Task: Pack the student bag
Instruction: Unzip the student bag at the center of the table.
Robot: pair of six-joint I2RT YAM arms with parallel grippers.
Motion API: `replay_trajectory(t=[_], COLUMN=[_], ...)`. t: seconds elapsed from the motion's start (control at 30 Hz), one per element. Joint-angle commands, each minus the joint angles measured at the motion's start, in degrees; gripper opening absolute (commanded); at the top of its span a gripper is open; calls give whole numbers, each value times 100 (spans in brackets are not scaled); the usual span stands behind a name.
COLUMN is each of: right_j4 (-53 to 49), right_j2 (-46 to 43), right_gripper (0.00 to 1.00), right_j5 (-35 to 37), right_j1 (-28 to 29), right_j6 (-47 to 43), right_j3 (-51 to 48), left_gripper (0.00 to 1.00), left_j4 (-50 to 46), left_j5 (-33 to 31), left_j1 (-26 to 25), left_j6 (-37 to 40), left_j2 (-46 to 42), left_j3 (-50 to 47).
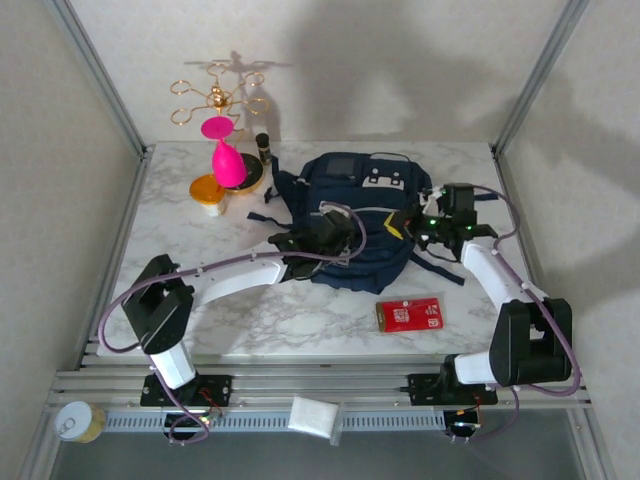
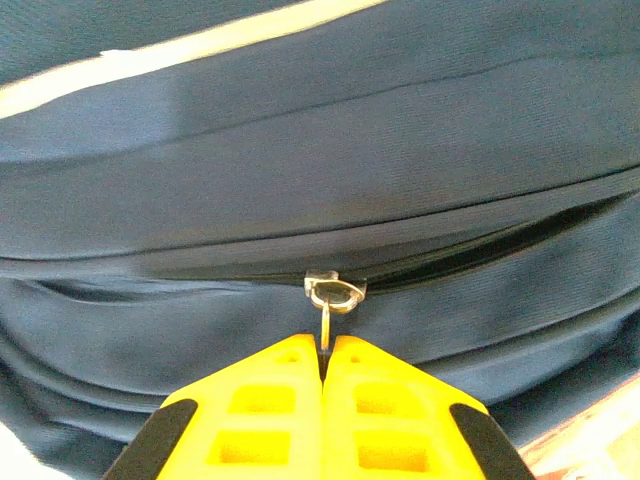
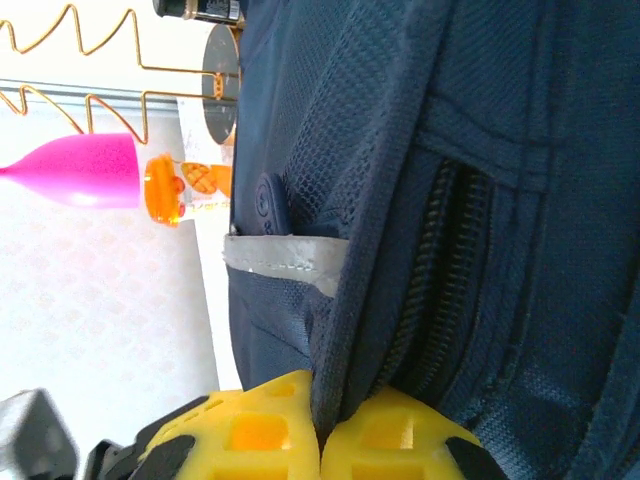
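Centrally: student bag [image 1: 355, 215] lies mid-table [image 1: 300, 320], held between the two grippers. Left gripper [image 2: 325, 352] is pinched together on the thin metal zipper pull [image 2: 331, 297], straight ahead of its tips. The seam gapes dark to the right of the pull and looks closed to the left. Right gripper [image 3: 320, 415] is clamped on a fold of the bag's side fabric.

Risks, as I judge them:
- The pull is slim and held by its end, so a tug off the zip line could slip it out of the grip.
- If the right hold loses the fabric, the bag would drag along rather than unzip.
- Slack cloth under the slider could snag.

Surroundings: red packet [image 1: 410, 315] lies behind the right gripper, toward the arm bases, and looks unobstructed. Pink goblet [image 1: 225, 155], orange-lidded tub [image 1: 208, 190] and gold wire rack [image 1: 215, 95] stand beyond and left of the left gripper, apart from the bag. Dark bottle [image 1: 263, 145] stands near the bag's far corner.
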Motion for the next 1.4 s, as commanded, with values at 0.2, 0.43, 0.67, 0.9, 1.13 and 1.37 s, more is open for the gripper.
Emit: replay_trajectory(t=[0.2,0.43,0.67,0.9,1.13,1.37], right_j4=[20,218,1339,2078,2077,1431], right_j2=[380,226,-365,427,1154,1109], right_gripper=[0,40,50,46,1,0], right_j5=[-201,331,1792,2419,2185,1332], right_j1=[-709,-163,817,1742,1889,2000], right_j6=[-691,-137,1557,2068,1415,519], right_j3=[778,630,-433,-239,372,858], left_gripper=[0,0,0,0,0,0], left_j4=[-497,11,182,220,123,-91], left_j5=[-318,396,522,412,38,-352], left_j1=[409,394,369,376,394,450], left_j6=[-105,27,-41,-41,-83,-340], left_j2=[-148,39,126,105,-126,-810], left_j3=[-449,-341,-290,-278,-483,-1143])
